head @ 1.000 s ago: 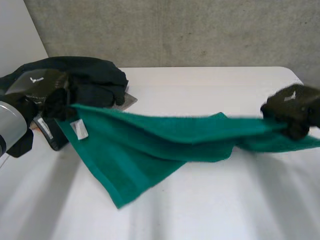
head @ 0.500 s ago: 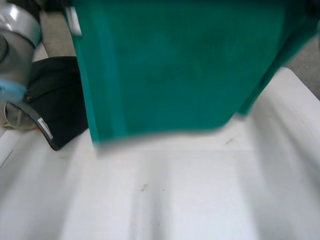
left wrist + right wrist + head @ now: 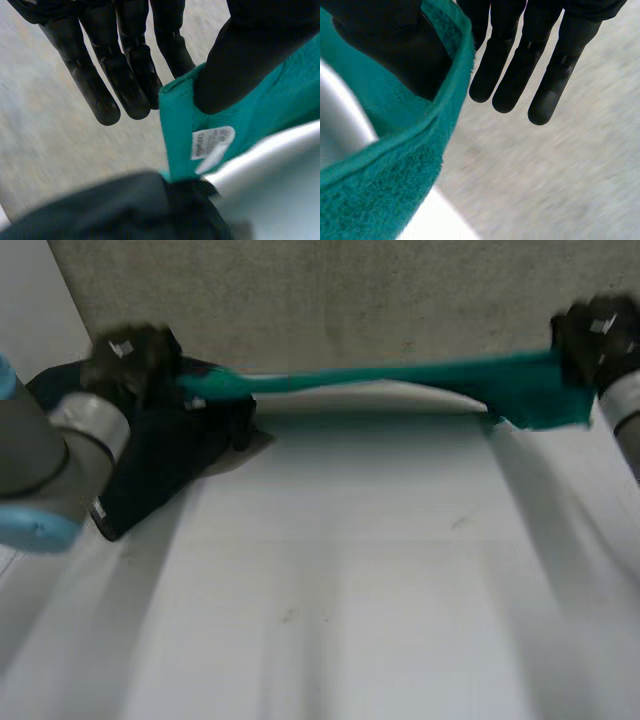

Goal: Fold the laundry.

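Up above the far edge of the white tabletop (image 3: 350, 570): green towel (image 3: 380, 375) stretched out in mid-air into one thin band between both hands, hanging clear of the surface as far as the head view shows.

Left hand (image 3: 130, 350) on one end, hovering over a heap of dark clothes (image 3: 170, 450) dumped at the far left of the tabletop. Pinching a corner of the towel, with the thumb pressed down on the cloth against straight fingers (image 3: 125, 75). Little white label (image 3: 212, 142) sewn on that same corner, just past the thumb tip.

Right hand (image 3: 590, 335) on the other end, up near the far right corner of the tabletop. Same deal: fingers (image 3: 520, 70) held straight, thumb clamping the thick hemmed edge against them. Bit of extra towel bunched up and drooping just below that hand.

Surface-wise: plain matte white, a couple of tiny dark specks (image 3: 288, 615) around the middle, soft streaky shading across it. Room-wise: rough grey concrete wall (image 3: 320, 300) right behind the tabletop, plus a paler flat panel (image 3: 40, 310) off at the left side.
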